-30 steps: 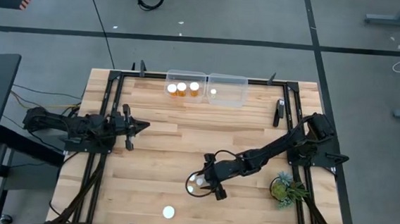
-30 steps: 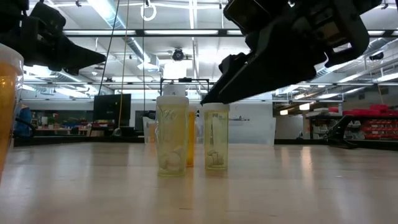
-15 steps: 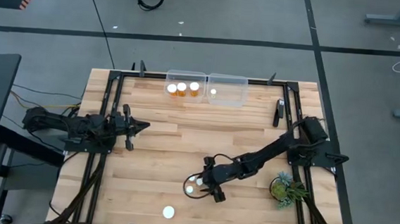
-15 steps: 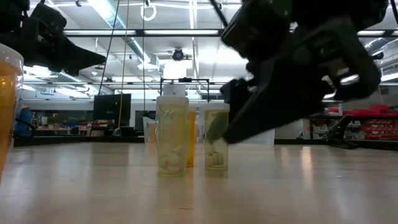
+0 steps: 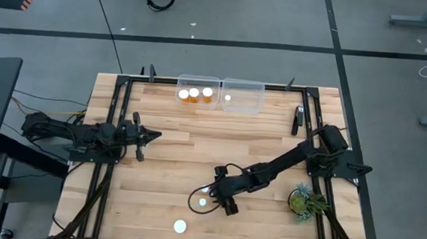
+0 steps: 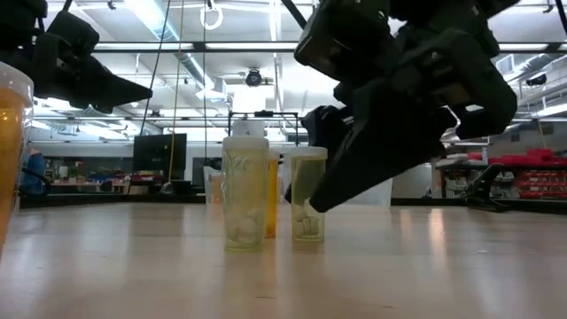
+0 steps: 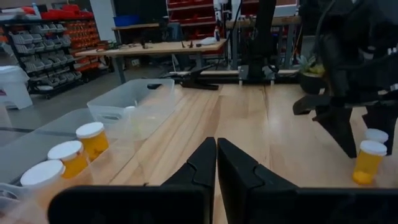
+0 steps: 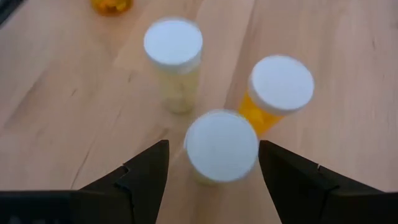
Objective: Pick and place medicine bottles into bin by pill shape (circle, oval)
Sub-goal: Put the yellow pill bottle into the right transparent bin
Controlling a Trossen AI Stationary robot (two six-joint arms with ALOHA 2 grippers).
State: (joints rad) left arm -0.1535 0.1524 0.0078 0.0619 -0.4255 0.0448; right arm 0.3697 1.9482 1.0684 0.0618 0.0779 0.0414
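White-capped bottle [image 8: 221, 147] is standing upright between the right claw's [image 8: 214, 171] open fingers (left claw [image 7: 216, 163] closed, waiting).

No readable text or labels anywhere.

Right arm reaches out low across the counter [image 5: 166, 154], its right claw [image 8: 211, 163] angled downward, fingers [image 8: 146, 174] spread wide (gap clearly visible between them). Left arm lies folded at the counter's left edge, its left claw [image 7: 216, 149] level, fingers pressed together.
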